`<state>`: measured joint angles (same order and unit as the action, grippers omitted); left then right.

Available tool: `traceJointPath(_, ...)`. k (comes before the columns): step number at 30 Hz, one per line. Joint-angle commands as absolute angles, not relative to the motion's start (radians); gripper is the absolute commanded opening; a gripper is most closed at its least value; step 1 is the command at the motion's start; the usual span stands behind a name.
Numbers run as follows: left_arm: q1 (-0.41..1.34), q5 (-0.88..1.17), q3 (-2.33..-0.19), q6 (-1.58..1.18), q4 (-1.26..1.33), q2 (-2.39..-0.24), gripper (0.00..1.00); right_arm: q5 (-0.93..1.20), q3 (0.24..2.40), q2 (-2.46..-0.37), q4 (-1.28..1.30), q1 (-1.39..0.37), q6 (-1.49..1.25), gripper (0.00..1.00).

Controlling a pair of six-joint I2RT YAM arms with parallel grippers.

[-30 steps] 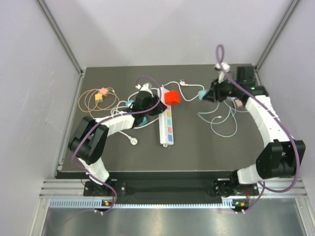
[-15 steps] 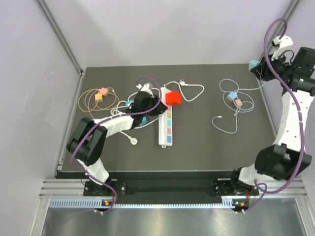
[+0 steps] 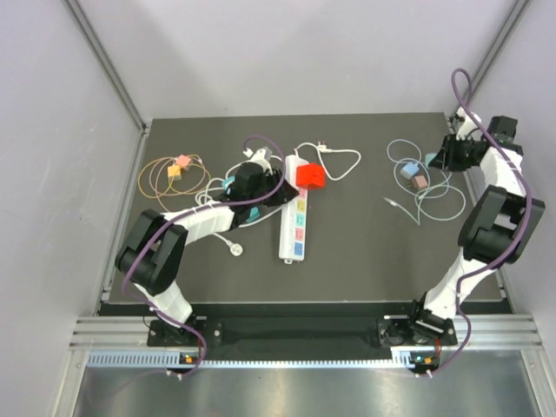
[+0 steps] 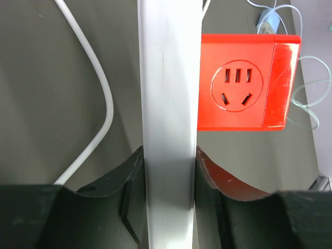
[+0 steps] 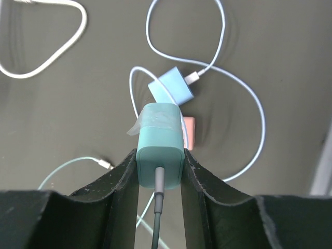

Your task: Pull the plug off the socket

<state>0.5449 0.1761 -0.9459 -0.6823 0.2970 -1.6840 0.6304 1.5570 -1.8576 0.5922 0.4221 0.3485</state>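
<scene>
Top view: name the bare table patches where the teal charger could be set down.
Free: the stretch between the white power strip and the pale blue cable loops, and the near strip of table. Crowded: far left around the yellow cable, and beside the blue and pink chargers.

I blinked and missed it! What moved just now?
The right arm swung from mid-table out to the right edge, its jaws keeping hold of the teal plug. The left arm kept its jaws clamped on the white power strip; the red cube stayed beside it.
</scene>
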Motion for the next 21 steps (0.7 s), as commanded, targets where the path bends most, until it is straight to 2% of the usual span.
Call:
traceJointPath(1, 0.546, 0.236, -0.957, -0.69, 0.468, -1.611, 0.0, 0.657, 1.554, -1.888, 0.519, 0.431, 0.362, 0.01)
traceJointPath(14, 0.546, 0.259, -0.933, -0.707, 0.494, -1.609, 0.0, 0.707, 1.603, -2.094, 0.522, 0.428, 0.301, 0.07)
traceJointPath(18, 0.546, 0.265, -0.927, -0.71, 0.5, -1.609, 0.0, 0.718, 1.609, -2.123, 0.541, 0.422, 0.311, 0.16)
traceJointPath(21, 0.546, 0.27, -0.922, -0.712, 0.503, -1.606, 0.0, 0.712, 1.588, -2.108, 0.534, 0.422, 0.327, 0.34)
